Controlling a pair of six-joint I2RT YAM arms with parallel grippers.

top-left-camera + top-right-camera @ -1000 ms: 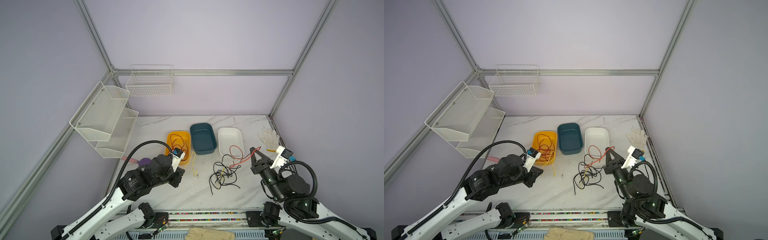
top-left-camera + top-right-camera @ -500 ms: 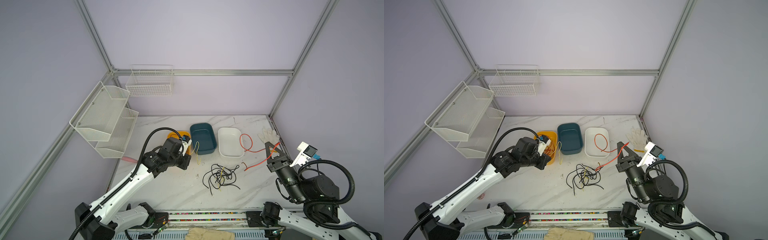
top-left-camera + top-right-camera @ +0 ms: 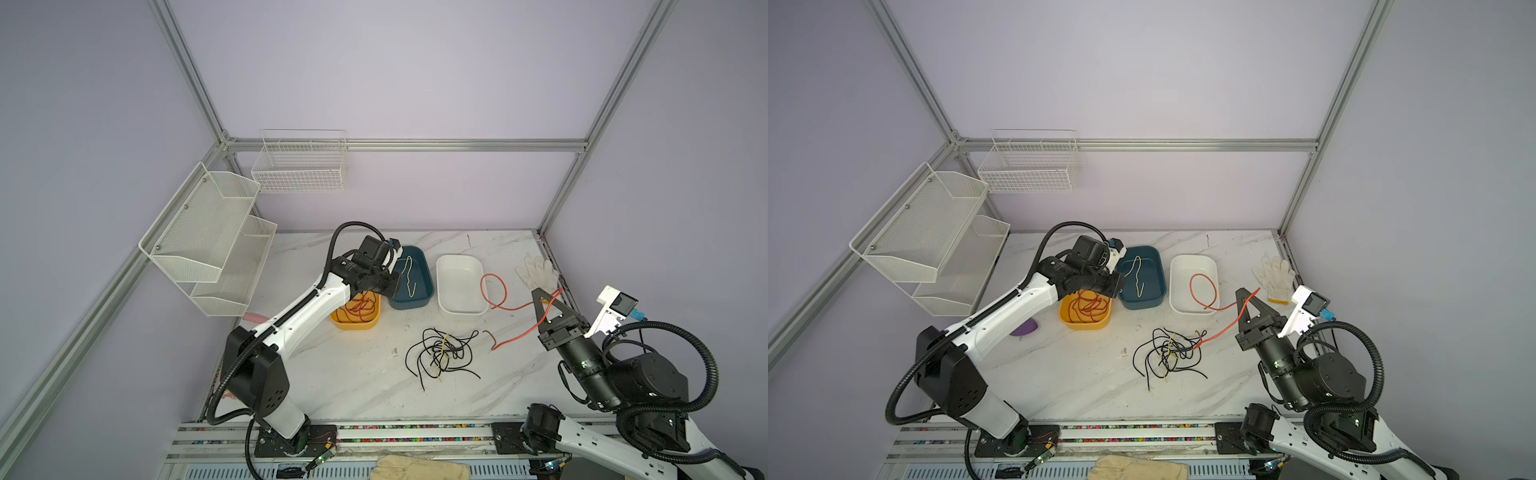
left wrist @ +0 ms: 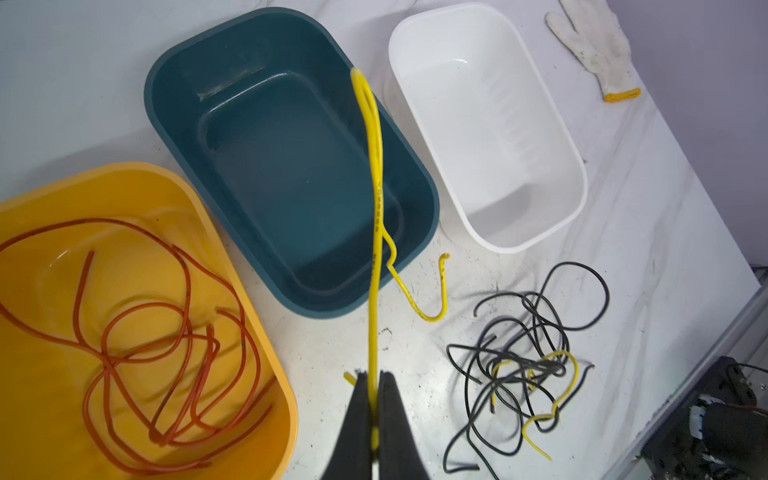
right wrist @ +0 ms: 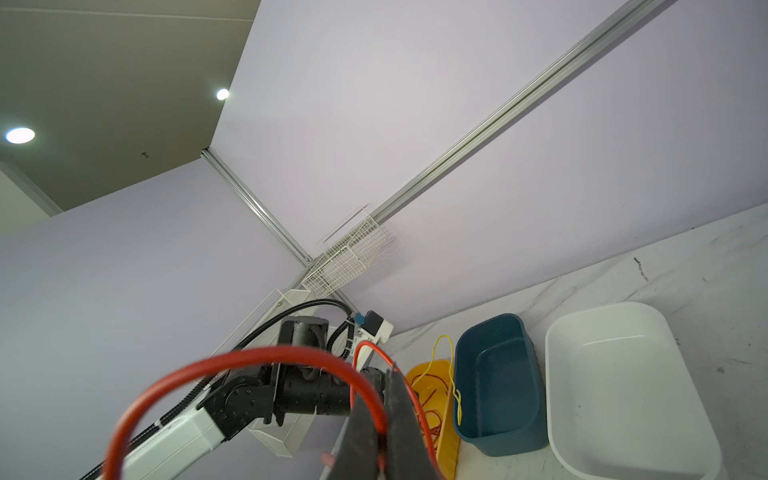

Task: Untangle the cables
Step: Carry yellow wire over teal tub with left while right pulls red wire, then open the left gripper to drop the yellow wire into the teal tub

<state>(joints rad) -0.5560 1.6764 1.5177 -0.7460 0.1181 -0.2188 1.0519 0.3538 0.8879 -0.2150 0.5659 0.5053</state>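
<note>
Left arm stretched forward; left gripper (image 4: 372, 376) at the teal bin (image 4: 257, 70), jaws pinched on 1 yellow cable (image 4: 376, 166) hanging over that bin. Right arm raised, well right of the bin; right gripper (image 3: 1243, 296) clamped on 1 red cable (image 3: 1202, 286). Black tangle (image 3: 442, 353) lies near the bin's robot side. Print on yellow cable unreadable.

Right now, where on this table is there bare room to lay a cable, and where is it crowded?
Bare: the strip between the black tangle and the front rail; the patch among the yellow tub, left arm and tangle; the strip behind the teal tub. Crowded: around the red cable at the right gripper.
</note>
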